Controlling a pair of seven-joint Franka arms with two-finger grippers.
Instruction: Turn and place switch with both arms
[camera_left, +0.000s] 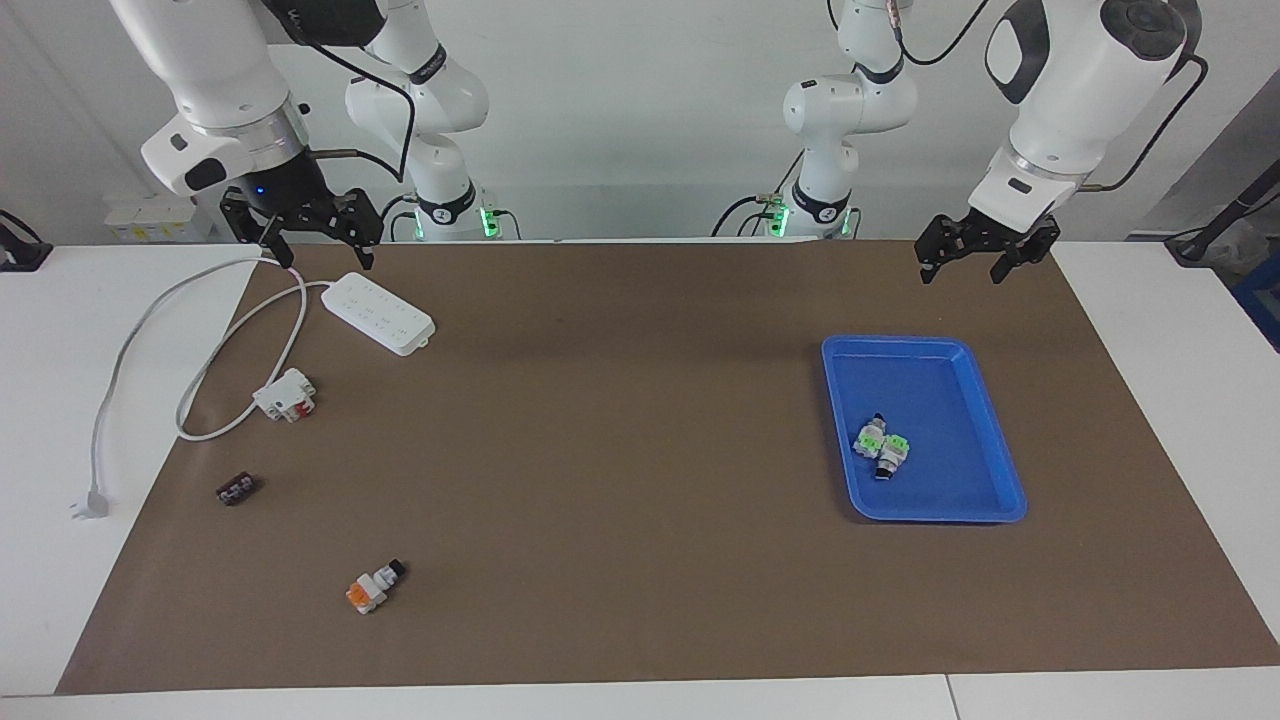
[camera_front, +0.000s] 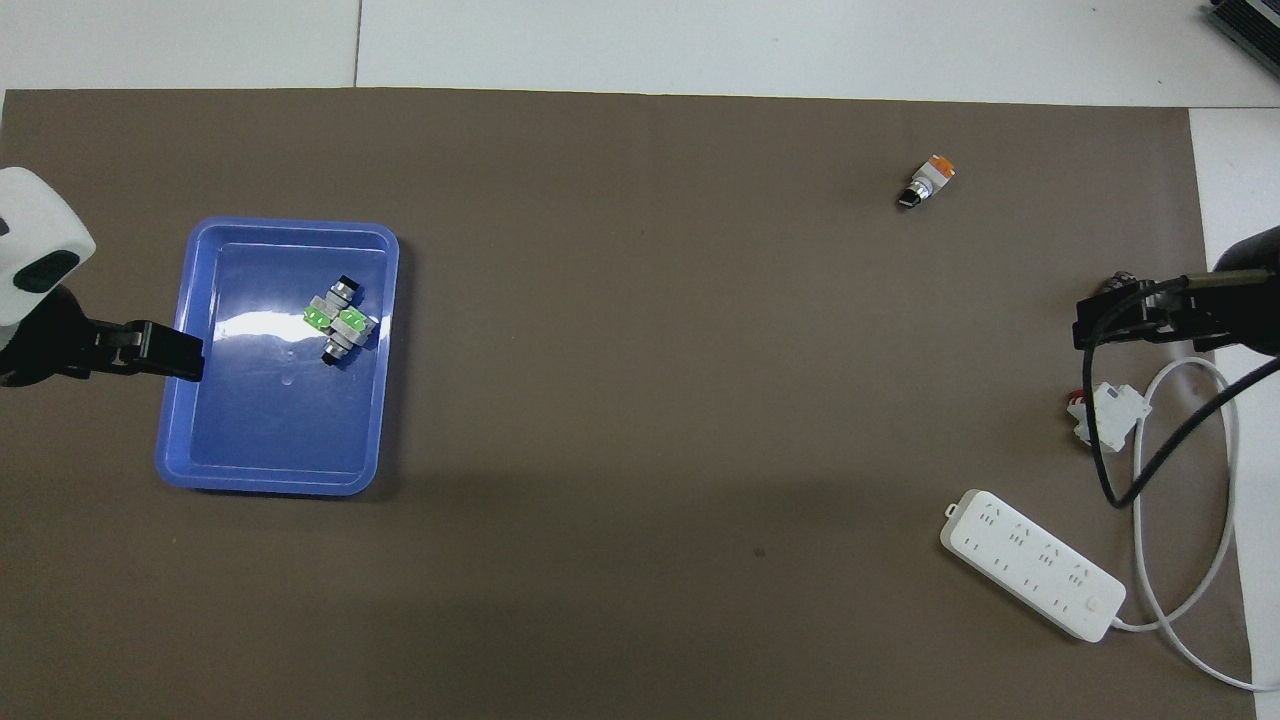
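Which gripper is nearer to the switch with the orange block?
The right. The right gripper hangs over the power strip's end of the mat, where the switch lies. The left gripper hangs at the blue tray's end.

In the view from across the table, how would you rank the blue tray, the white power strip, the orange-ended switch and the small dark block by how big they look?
1. Blue tray, by far the largest.
2. White power strip.
3. Orange-ended switch.
4. Small dark block, though it and the switch look close enough that I would not insist on that order.
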